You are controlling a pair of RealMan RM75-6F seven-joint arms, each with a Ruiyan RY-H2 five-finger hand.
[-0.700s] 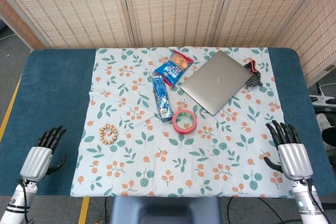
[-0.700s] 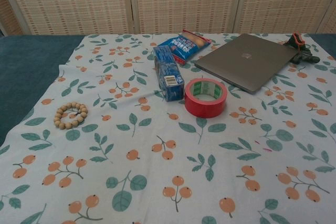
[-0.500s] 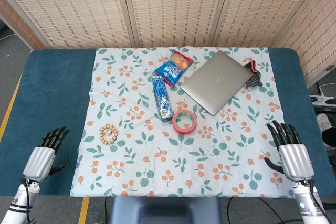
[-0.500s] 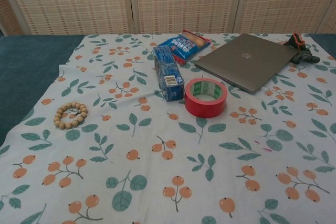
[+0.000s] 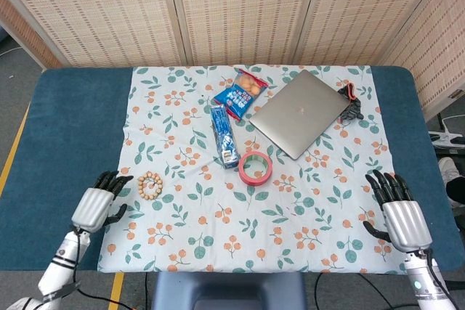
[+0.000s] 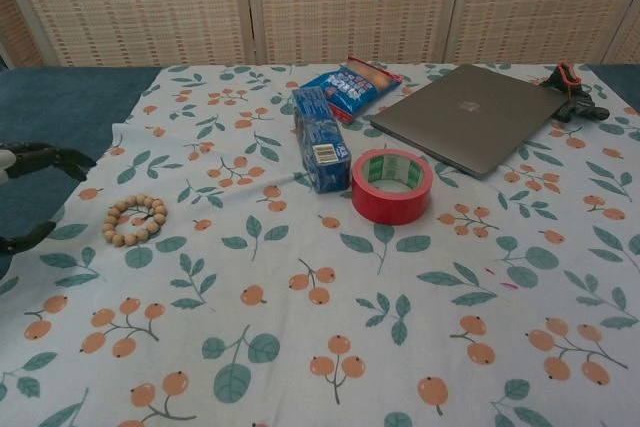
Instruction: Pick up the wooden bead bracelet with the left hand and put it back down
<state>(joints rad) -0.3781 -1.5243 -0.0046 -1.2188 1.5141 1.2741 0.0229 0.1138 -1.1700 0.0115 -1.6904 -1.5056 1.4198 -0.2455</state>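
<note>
The wooden bead bracelet [image 5: 150, 185] [image 6: 135, 220] lies coiled on the floral cloth [image 5: 254, 208] near its left edge. My left hand [image 5: 100, 204] hovers just left of it with the fingers spread and nothing in them; only its dark fingertips [image 6: 45, 159] enter the chest view at the left border. The fingertips stop a short way from the beads. My right hand [image 5: 398, 208] hovers open at the table's right front, far from the bracelet, and the chest view does not show it.
A red tape roll [image 5: 256, 168] sits mid-cloth, with a blue box [image 5: 224, 136], a blue snack bag [image 5: 240, 93] and a closed laptop [image 5: 301, 112] behind it. A small dark glove [image 5: 352, 104] lies by the laptop's right corner. Blue table [image 5: 65, 128] flanks the cloth.
My left hand has moved right and forward from the blue table edge to just beside the bracelet. The bracelet and right hand have stayed put.
</note>
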